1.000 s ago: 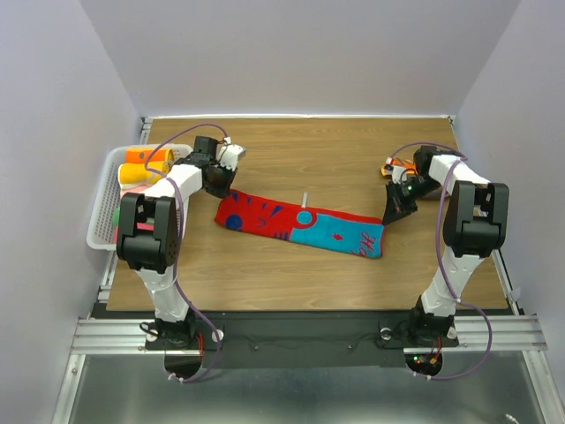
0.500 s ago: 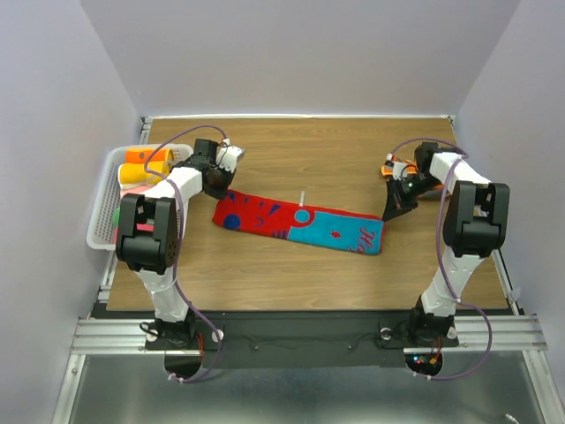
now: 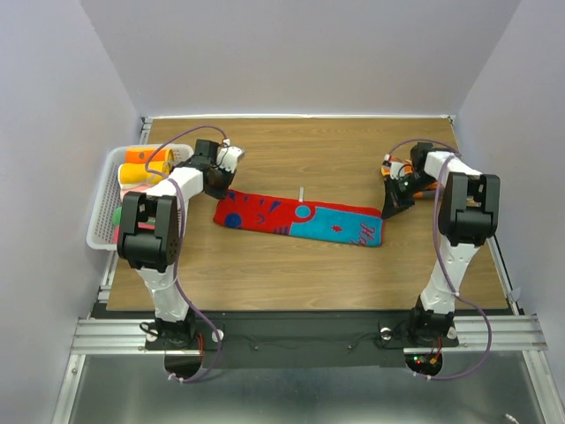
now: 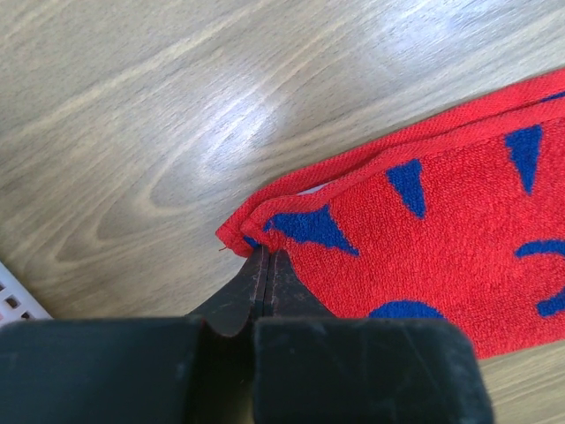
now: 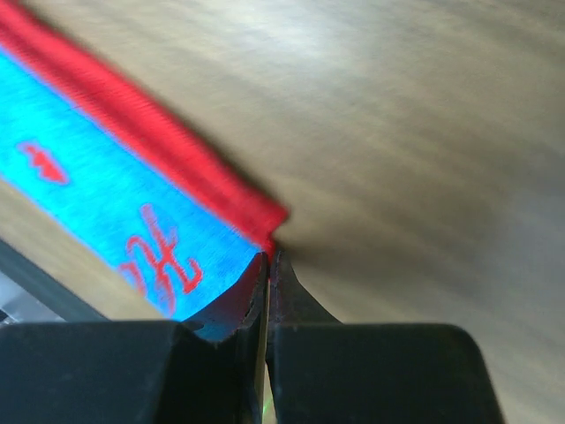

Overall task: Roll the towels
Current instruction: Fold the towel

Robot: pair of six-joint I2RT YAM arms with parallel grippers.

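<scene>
While the left gripper (image 4: 265,258) and, seemingly in its blurred view, the right gripper (image 5: 267,254) were clamped on end corners of the towel (image 3: 300,221) stretched flat beside the basket (image 3: 102,212), straightening looked in hand, and rolling next called for tucking one end over.

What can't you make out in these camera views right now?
Basket contents: top view, the left arm covers most of them.
White speck beside the towel: top view, too small to identify.
Towel's print: right wrist view, blurred.
Orange item by the right arm: top view, partly hidden, too small.
</scene>
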